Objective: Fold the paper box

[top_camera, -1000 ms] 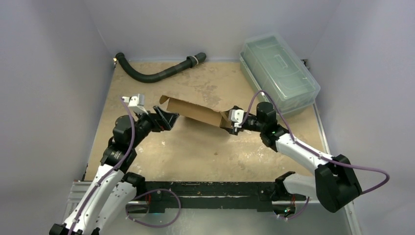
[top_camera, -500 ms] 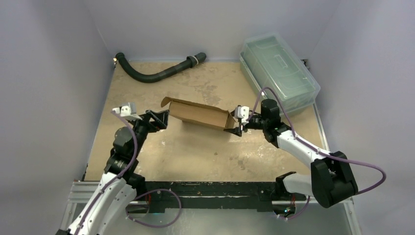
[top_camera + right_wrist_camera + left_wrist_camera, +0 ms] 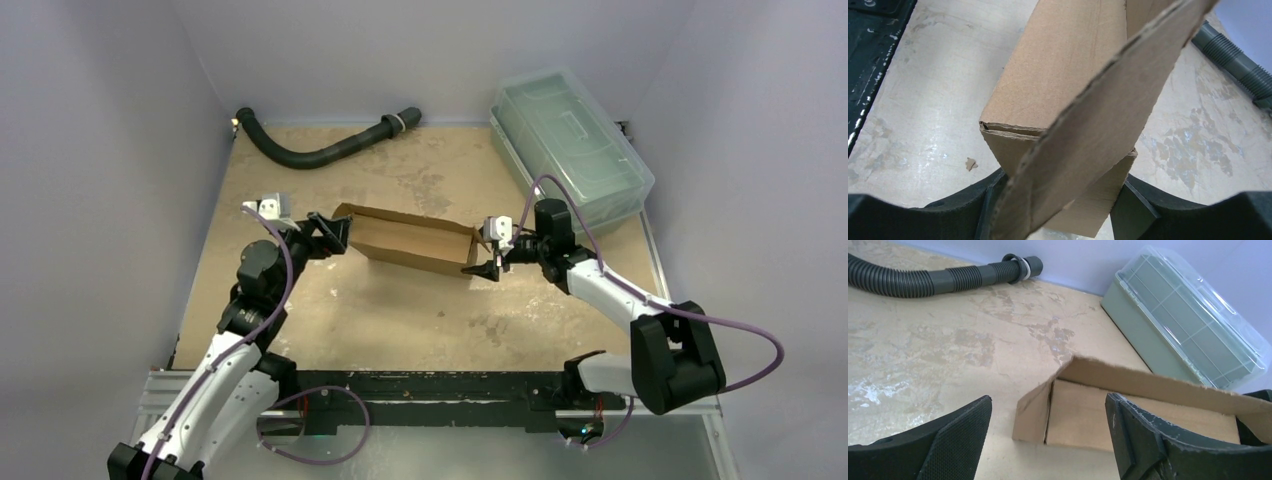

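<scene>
The paper box (image 3: pixel 410 240) is a brown cardboard trough, partly folded, held above the table's middle. My right gripper (image 3: pixel 488 257) holds its right end. In the right wrist view both black fingers (image 3: pixel 990 202) press on the box end's (image 3: pixel 1068 110) folded walls, and a loose flap slants across in front. My left gripper (image 3: pixel 332 235) stands open at the box's left end. The left wrist view shows that end (image 3: pixel 1040 410) just ahead of the wide-spread fingers (image 3: pixel 955 437), which do not touch it. The left gripper (image 3: pixel 1048 405) holds nothing.
A clear greenish lidded bin (image 3: pixel 570 140) sits at the back right, seen also as the bin (image 3: pixel 1188 325) in the left wrist view. A black corrugated hose (image 3: pixel 320 150) lies along the back edge. The black base rail (image 3: pixel 430 390) runs along the near edge.
The box has come down from a tilted pose to lie flatter and has shifted slightly right with the right gripper. The left gripper backed off, then returned to the box's left end, jaws narrowing slightly.
</scene>
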